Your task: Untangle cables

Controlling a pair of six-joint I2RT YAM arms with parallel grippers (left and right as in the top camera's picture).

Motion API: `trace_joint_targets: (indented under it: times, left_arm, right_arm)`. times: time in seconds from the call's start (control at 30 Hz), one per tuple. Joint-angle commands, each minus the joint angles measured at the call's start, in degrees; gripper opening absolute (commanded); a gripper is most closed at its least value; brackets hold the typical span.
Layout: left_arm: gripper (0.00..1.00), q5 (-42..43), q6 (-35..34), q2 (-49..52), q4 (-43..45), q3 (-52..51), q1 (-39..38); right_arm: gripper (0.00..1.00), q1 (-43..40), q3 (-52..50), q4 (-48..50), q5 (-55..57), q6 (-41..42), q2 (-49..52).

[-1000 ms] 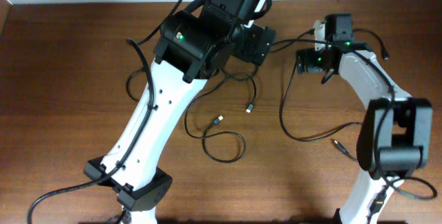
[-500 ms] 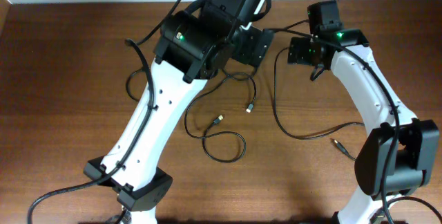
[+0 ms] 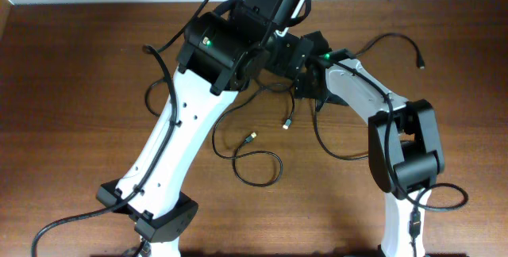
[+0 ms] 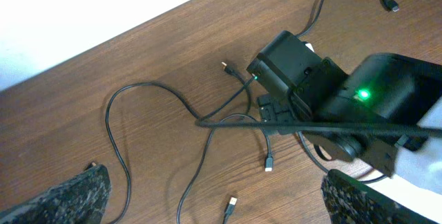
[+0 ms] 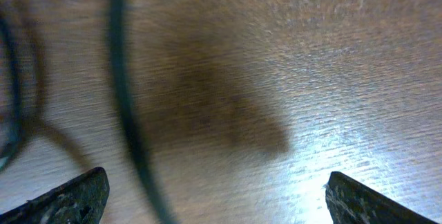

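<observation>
The cables (image 3: 280,167) lie loose on the brown surface (image 3: 71,90), mostly in the centre of the overhead pic, under and btw. the two arms. One gold-tipped plug (image 3: 251,137) is just below centre, w/ a loop of cord just below it. A second plug (image 3: 287,122) lies near it, a bit to the right. Another cord goes to the upper right of the frame and ends in a small plug (image 3: 421,65), well apart from the others.

The left arm (image 3: 178,130) stretches from lower left to top centre. The right arm (image 3: 365,102) bends from lower right to the same place, so both wrists are close together there.

Left wrist view: the left fingers (image 4: 76,196) are wide apart, at the two lower corners, w/ nothing clamped. Higher in the frame is the right arm's black wrist w/ a green light (image 4: 359,94). Cords spread over the surface at left and centre.

Right wrist view: the right fingers (image 5: 69,200) are also apart, nothing clamped. The cam is very near the surface. One blurred cord runs top to bottom in the left part of the frame, touching neither finger.
</observation>
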Motion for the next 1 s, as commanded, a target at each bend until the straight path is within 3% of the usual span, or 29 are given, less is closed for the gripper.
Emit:
trace_joint_targets:
  times: [0.0,0.13,0.23,0.3,0.37,0.6,0.8,0.97]
  left_arm:
    - [0.99,-0.68,0.07,0.28,-0.13,0.11,0.52]
    - [0.99,-1.97,0.04,0.28,-0.70,0.11,0.52]
    - [0.99,-1.95,0.04,0.28,0.66,0.11,0.52]
    - [0.99,-1.95,0.02,0.28,0.72,0.11,0.52]
    - [0.99,-1.95,0.04,0.28,0.72,0.11,0.52]
    - [0.99,-1.92,0.04,0.28,-0.46,0.11,0.52]
    - [0.99,-1.68,0.02,0.28,0.33,0.11,0.35]
    - [0.99,-2.03,0.04,0.28,0.98,0.11,0.37]
  right_arm:
    - [0.04,-1.38,-0.33,0.42,1.51,-1.46,1.95]
    - [0.04,-5.46,-0.13,-4.09,2.91,-5.92,-0.81]
    - [0.04,-6.73,1.46,-6.84,18.40,-5.70,-14.82]
    - [0.04,-8.26,6.67,-5.92,18.21,-6.47,-25.90]
    - [0.04,-12.44,13.38,-2.03,14.05,-13.97,-30.97]
    - [0.04,-33.70,17.05,10.86,10.62,-22.69,-23.63]
    - [0.04,-39.67,17.05,18.43,8.90,-22.71,-21.29]
    - [0.04,-40.74,17.07,46.27,8.04,-24.04,-16.17]
